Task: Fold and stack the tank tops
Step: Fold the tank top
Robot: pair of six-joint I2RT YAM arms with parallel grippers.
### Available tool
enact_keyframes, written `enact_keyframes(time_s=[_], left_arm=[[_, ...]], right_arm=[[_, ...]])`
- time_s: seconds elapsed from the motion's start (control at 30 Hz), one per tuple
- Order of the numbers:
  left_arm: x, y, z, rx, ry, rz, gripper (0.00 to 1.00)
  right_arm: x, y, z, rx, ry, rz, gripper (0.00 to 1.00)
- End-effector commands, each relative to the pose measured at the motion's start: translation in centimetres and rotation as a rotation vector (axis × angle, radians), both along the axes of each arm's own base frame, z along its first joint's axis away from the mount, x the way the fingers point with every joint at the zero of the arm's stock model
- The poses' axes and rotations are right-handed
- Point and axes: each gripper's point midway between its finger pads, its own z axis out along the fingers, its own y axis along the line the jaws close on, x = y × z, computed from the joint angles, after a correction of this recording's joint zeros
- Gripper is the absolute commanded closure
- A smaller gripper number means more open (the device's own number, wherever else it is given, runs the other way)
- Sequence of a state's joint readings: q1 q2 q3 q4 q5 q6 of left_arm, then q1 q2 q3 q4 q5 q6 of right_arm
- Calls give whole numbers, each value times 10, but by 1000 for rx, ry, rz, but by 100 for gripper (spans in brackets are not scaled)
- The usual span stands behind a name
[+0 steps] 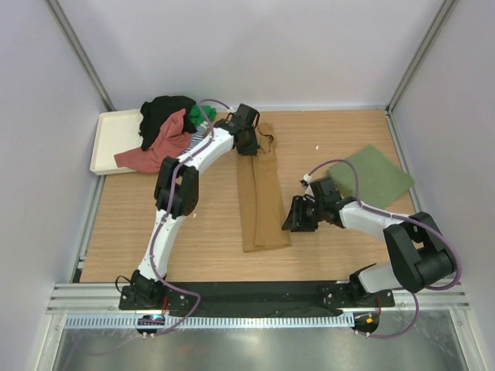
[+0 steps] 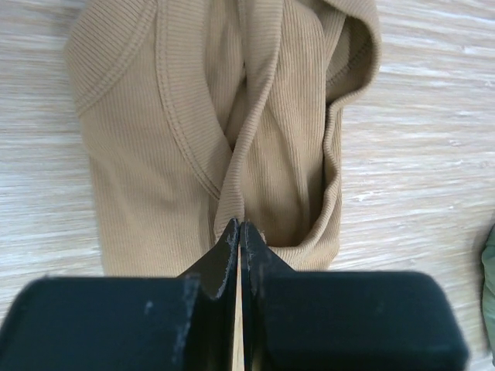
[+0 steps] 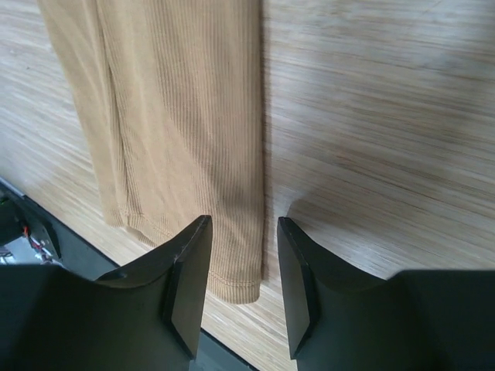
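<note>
Left hand [image 2: 238, 232], stretched forward, is pinched on the tank top [image 2: 155, 154]; right hand [image 3: 244, 226] hovers half-parted.

Tank top lying on table

we see the right gripper [image 3: 244, 232], jaws parted, above the hem corner of a ribbed mustard-brown cloth tank top [image 3: 186, 131] lying flat on a pale wooden table [image 3: 387, 116].

No readable text is showing anywhere: the brown tank top [image 1: 261, 201], the green top [image 1: 377, 176], the tray [image 1: 110, 144] and the table [image 1: 205, 243] are bearing none.
</note>
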State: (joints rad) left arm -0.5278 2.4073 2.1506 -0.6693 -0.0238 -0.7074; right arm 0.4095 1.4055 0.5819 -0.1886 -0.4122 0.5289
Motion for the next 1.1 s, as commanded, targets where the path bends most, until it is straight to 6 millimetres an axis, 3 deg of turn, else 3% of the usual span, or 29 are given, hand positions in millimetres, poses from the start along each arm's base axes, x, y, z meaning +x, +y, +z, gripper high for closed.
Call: enact_keyframes(time_s=[0.0,0.3,0.37,0.47,0.53,0.57,0.63,0.67,0.73,0.77,0.8,0.87,0.9,0.97,1.0,1.07], left_arm=[[5,-8,40,-87,-61,-14,100],[3,-5,23,-80,-26,-20,100],[1,-5,25,-81,-25,-23,98],[-3,-4,33,-87,-31,-30,89],[-8,-3,38,-89,-28,-38,74],[-11,-2,51,-93,-45,-46,69],[-20,3,57,-83,-42,-52,52],[-24,7,76,-86,-74,-57,47],[-40,15,76,-43,-71,-55,36],[-50,19,100,-57,-104,-65,35],[-64,27,89,-17,-82,-55,33],[-83,36,96,-1,-94,-50,31],[-107,41,93,7,-75,-53,31],[-132,46,87,6,-57,-55,31],[-163,48,73,-1,-11,-68,33],[-189,47,59,-23,18,-77,35]], right_arm=[[-10,7,-7,38,19,19,55],[-41,-2,-14,13,62,-2,71],[-45,-3,-11,21,55,-13,82],[-58,-7,-17,19,80,-29,86],[-60,-6,-15,33,70,-35,86],[-62,-6,-14,36,68,-37,86],[-65,-6,-14,42,65,-43,86],[-66,-6,-14,42,68,-50,86],[-67,-6,-13,41,68,-58,85],[-69,-6,-13,41,70,-56,84],[-69,-6,-12,42,70,-56,83],[-69,-5,-10,38,60,-55,82],[-70,-6,-9,30,65,-59,82],[-70,-7,-7,28,62,-62,82],[-70,-7,-7,25,66,-67,82],[-71,-6,-5,30,66,-72,85]])
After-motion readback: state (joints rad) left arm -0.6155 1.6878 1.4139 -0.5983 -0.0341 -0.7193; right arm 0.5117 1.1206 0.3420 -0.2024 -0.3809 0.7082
